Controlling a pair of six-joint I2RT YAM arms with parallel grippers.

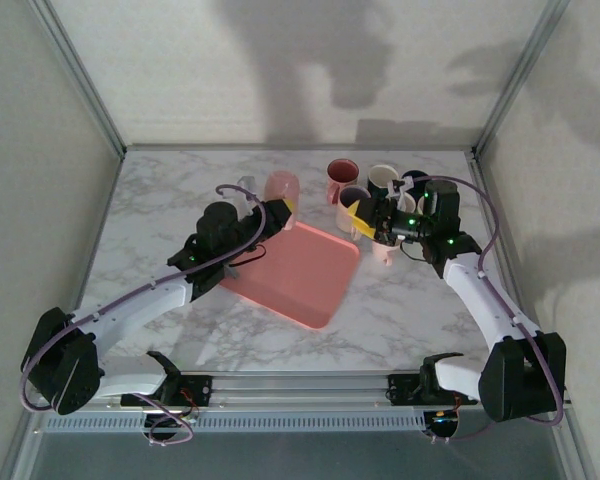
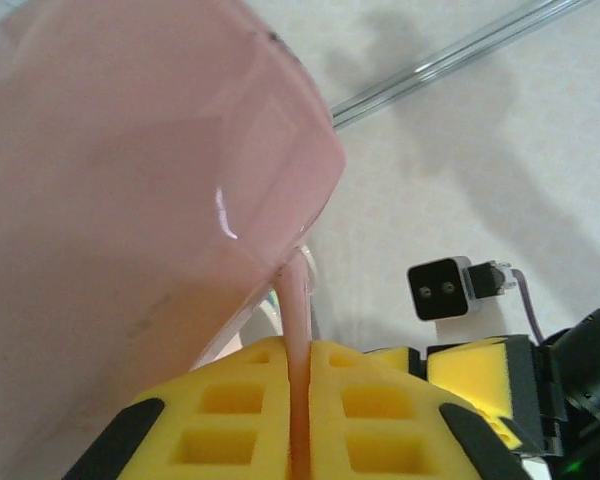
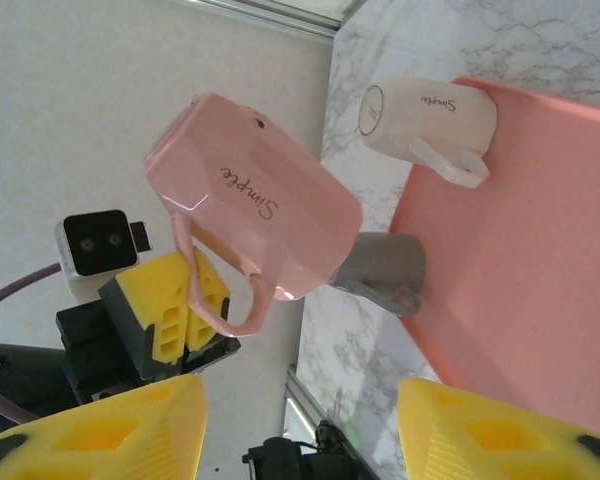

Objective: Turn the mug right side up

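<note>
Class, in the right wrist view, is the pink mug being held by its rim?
No, the left gripper has its jaws closed on the handle of the pink mug, not on its rim.

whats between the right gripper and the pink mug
In the top view, other mugs separate the right gripper from the pink mug, just past the far corner of the pink tray.
</note>
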